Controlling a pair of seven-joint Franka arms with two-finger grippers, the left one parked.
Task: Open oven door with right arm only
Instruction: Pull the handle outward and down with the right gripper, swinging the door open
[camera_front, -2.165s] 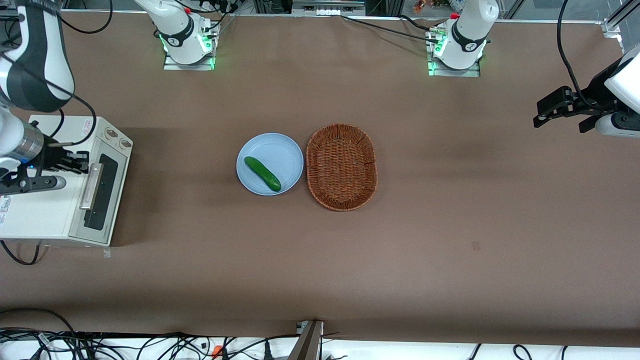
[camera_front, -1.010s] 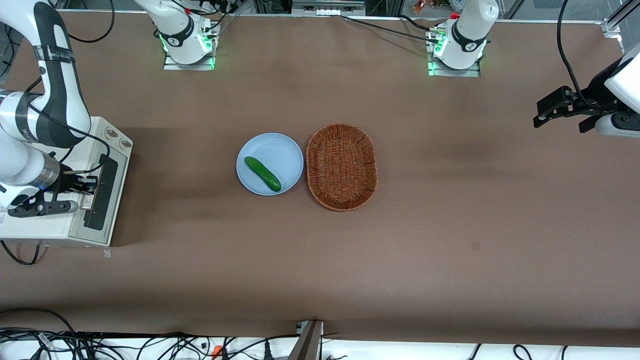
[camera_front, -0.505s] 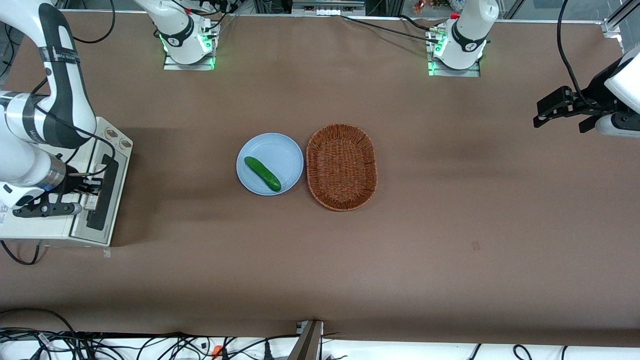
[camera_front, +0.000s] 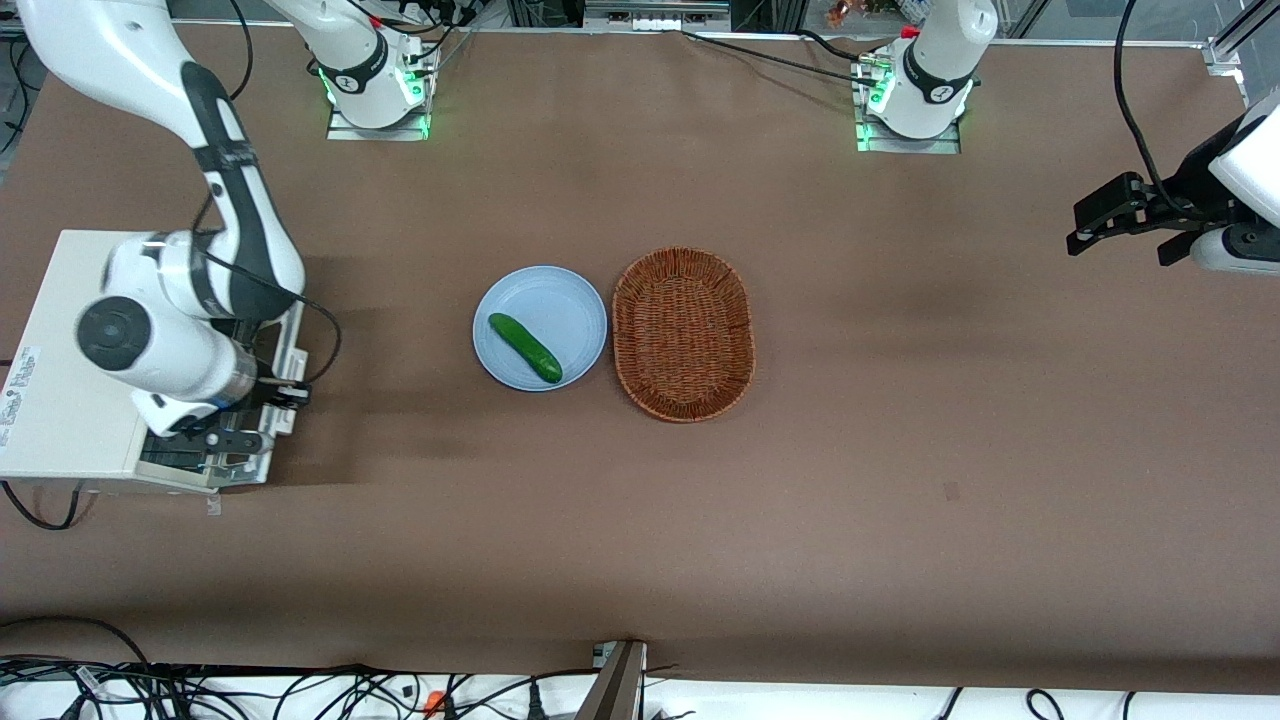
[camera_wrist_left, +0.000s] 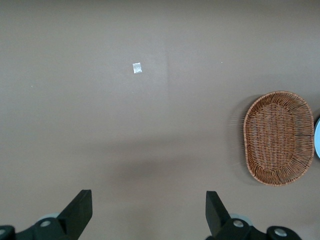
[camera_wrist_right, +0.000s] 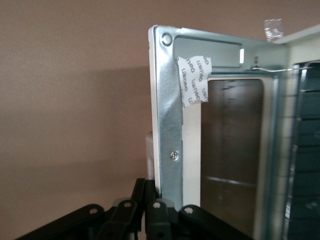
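Where pincer (camera_front: 283, 393) grips: oven door (camera_wrist_right: 170, 125).

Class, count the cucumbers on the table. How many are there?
1: the cucumber lies on the blue plate, beside the wicker basket. The oven's inside may hide more. The gripper is at the oven door.

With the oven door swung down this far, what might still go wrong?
1. The gripper sits at the outer edge of the oven door; if it lets go abruptly, the door may drop or spring back.
2. Pulling further could drag the light oven along the table, though clear tape at its corner seems to hold it.
3. The cable looping off the right arm hangs close to the door and might snag.
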